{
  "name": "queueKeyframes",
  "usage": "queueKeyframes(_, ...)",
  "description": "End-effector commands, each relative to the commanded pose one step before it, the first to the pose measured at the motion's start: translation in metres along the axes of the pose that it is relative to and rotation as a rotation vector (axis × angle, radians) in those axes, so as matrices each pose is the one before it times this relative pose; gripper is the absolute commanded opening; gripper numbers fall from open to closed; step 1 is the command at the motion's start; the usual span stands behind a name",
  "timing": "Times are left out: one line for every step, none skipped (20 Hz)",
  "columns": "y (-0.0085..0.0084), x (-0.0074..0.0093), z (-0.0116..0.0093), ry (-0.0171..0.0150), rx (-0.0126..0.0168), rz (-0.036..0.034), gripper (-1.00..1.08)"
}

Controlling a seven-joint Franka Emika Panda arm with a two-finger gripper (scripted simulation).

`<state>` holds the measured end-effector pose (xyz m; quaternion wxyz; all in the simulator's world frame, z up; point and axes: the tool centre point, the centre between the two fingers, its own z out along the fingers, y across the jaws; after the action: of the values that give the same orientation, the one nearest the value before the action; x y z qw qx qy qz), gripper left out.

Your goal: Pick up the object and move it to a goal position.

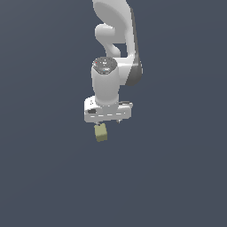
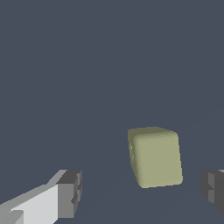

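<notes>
The object is a small olive-tan cube (image 1: pixel 101 132). In the exterior view it sits just below the white hand of my gripper (image 1: pixel 107 121), slightly toward the exterior view's left. In the wrist view the cube (image 2: pixel 155 157) lies between the lines of the two grey fingertips (image 2: pixel 70 192) and nearer to one of them. Dark ground shows in the gaps on both sides of it. My gripper (image 2: pixel 141 191) is open and touches nothing. The cube is slightly turned relative to the jaws.
A plain dark grey surface (image 1: pixel 177 177) fills both views. The white arm (image 1: pixel 115 40) rises above the hand in the exterior view. No other object or marker shows.
</notes>
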<state>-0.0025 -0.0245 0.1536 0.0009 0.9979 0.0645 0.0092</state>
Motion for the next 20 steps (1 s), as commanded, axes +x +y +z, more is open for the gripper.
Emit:
queueKeyframes(0.01144,-0.00377,0.01384,-0.00499,0.00053,-0.02478,1.0)
queueKeyframes(0.00455,-0.00172,0.00566,-0.00182,0.00031,-0.01064,1.0)
queueKeyframes(0.00417,-0.00171,0.00524,-0.00168,0.00033,-0.00986,1.0)
queueKeyframes(0.00378,-0.00167,0.00482,-0.00154,0.00034,-0.0091,1.0)
queueKeyframes(0.00343,-0.00161,0.00439,-0.00139,0.00034,-0.00828,1.0)
queueKeyframes(0.00306,-0.00152,0.00397,-0.00126,0.00033,-0.00752,1.0)
queueKeyframes(0.00271,-0.00141,0.00355,-0.00112,0.00032,-0.00674,1.0)
queueKeyframes(0.00237,-0.00129,0.00313,-0.00098,0.0003,-0.00593,1.0)
queueKeyframes(0.00204,-0.00115,0.00271,-0.00085,0.00027,-0.00514,1.0)
queueKeyframes(0.00171,-0.00099,0.00229,-0.00072,0.00024,-0.00436,1.0)
queueKeyframes(0.00137,-0.00082,0.00188,-0.00059,0.0002,-0.0036,1.0)
queueKeyframes(0.00111,-0.00066,0.00145,-0.00044,0.00016,-0.00272,1.0)
queueKeyframes(0.0008,-0.00048,0.00103,-0.00031,0.00011,-0.00192,1.0)
queueKeyframes(0.00046,-0.00029,0.00062,-0.00019,0.00007,-0.00118,1.0)
queueKeyframes(0.00038,-0.00018,0.00017,0.0,0.0,0.0,1.0)
queueKeyframes(-0.00078,0.00022,-0.00077,-0.00066,0.00007,0.00302,1.0)
queueKeyframes(0.00002,-0.00002,0.00039,0.0,0.0,0.0,1.0)
queueKeyframes(0.00005,-0.00005,0.00118,0.0,0.0,0.0,1.0)
queueKeyframes(0.00008,-0.00008,0.00195,0.0,0.0,0.0,1.0)
queueKeyframes(0.00011,-0.00012,0.00273,0.0,0.0,0.0,1.0)
